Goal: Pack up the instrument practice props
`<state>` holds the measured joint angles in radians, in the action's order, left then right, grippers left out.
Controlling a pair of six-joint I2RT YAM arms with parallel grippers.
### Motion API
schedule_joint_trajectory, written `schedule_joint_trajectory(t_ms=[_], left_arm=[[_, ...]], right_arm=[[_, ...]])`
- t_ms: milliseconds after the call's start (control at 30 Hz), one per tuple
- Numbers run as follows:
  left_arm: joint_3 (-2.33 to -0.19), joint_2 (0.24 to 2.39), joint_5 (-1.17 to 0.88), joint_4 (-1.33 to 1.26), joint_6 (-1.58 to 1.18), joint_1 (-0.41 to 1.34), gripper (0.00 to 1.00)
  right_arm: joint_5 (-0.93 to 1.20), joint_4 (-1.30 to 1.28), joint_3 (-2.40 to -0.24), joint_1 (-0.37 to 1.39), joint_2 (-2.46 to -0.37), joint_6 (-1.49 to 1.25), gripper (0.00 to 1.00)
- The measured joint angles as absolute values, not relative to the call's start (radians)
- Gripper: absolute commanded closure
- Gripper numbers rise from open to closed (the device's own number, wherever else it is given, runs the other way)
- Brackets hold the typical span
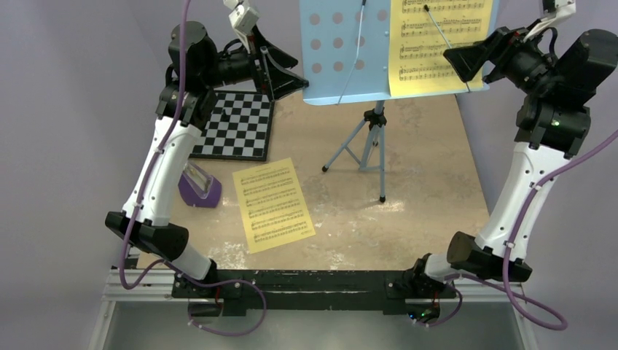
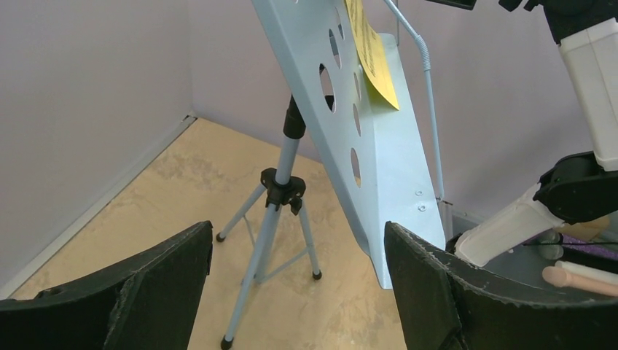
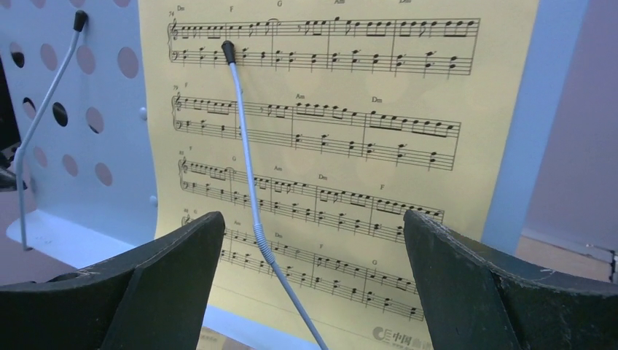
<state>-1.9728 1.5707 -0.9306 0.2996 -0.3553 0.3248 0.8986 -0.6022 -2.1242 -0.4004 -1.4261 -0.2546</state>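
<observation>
stand's up: light blue music stand [image 1: 342,51] upright at the far middle of the table, pole vertical, holed tray facing the arms. a yellow sheet [image 3: 350,146] stands tall on the tray's right half under a wire clip [image 3: 244,138], chords reading dm, f, g, am, bars 74 and 79. another yellow sheet [image 1: 273,204] lies flat, long side near-to-far. purple metronome [image 1: 198,186] sits just left. left gripper [image 2: 297,244] spread wide, empty; right gripper [image 3: 313,222] likewise.
</observation>
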Motion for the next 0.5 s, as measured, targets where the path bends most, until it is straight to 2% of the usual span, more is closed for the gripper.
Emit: schedule_joint_trajectory(t_ms=[200,500], left_arm=[[-1.982,1.581,-0.914,0.323,-0.350,0.331,0.10],[-2.079,1.659,-0.847,0.383,-0.320,0.349,0.13]], right_arm=[[0.940,-0.568,-2.067,-0.407,-1.405,-0.271,0.01],[0.799,-0.545,-1.963,-0.417,-1.244,-0.187,0.01]])
